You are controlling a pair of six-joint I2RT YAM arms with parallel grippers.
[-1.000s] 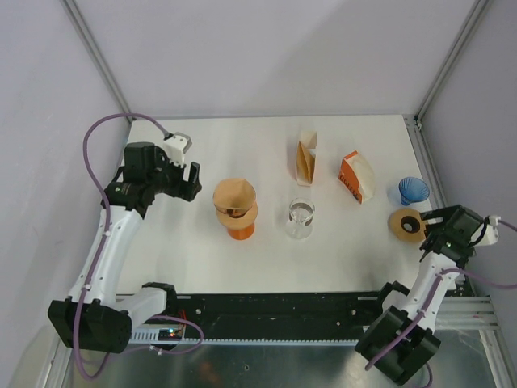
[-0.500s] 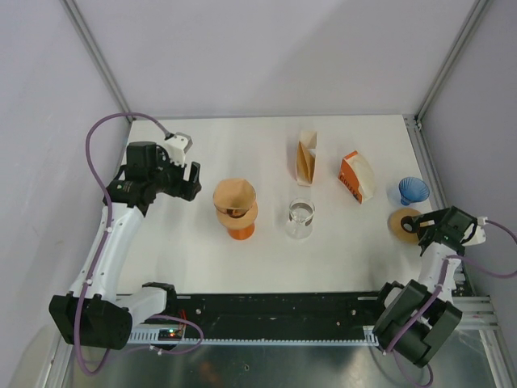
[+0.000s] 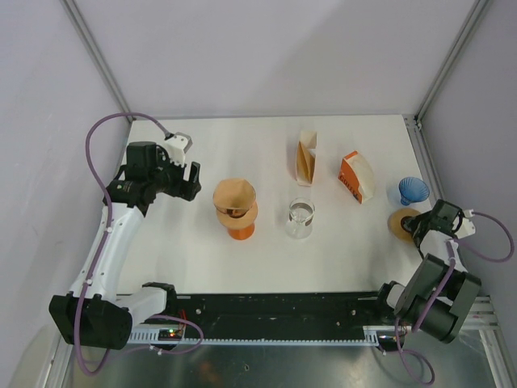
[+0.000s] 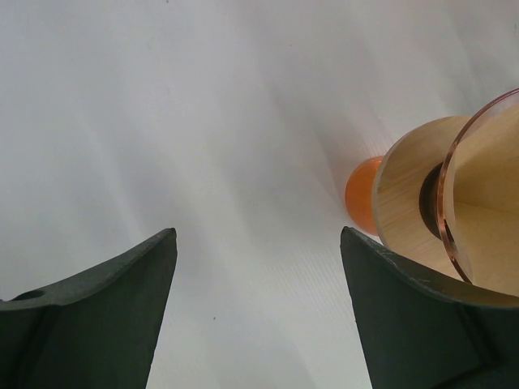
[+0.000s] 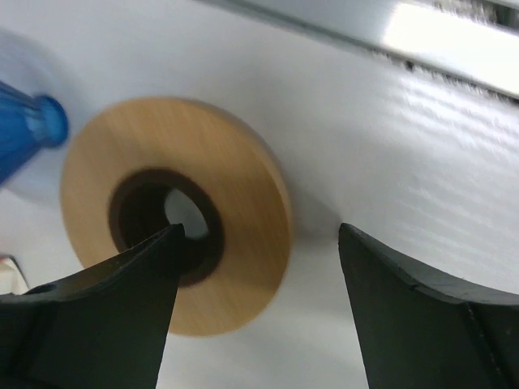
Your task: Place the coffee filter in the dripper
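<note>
**Filter seated in the dripper, both arms empty-handed**

The coffee filter (image 3: 233,195) appears to line the cone of the dripper (image 3: 236,217), tan paper showing through its tinted wall, so the placing looks done. The left gripper (image 3: 192,183) hovers just left of the dripper, jaws wide apart and holding nothing, likely released clear of the rim. Right of the dripper on the table (image 3: 242,145) stands a glass (image 3: 300,218). Far right of it, the right gripper (image 5: 258,231) hangs over a spare wooden ring (image 5: 243,186), jaws spread and empty.
</note>
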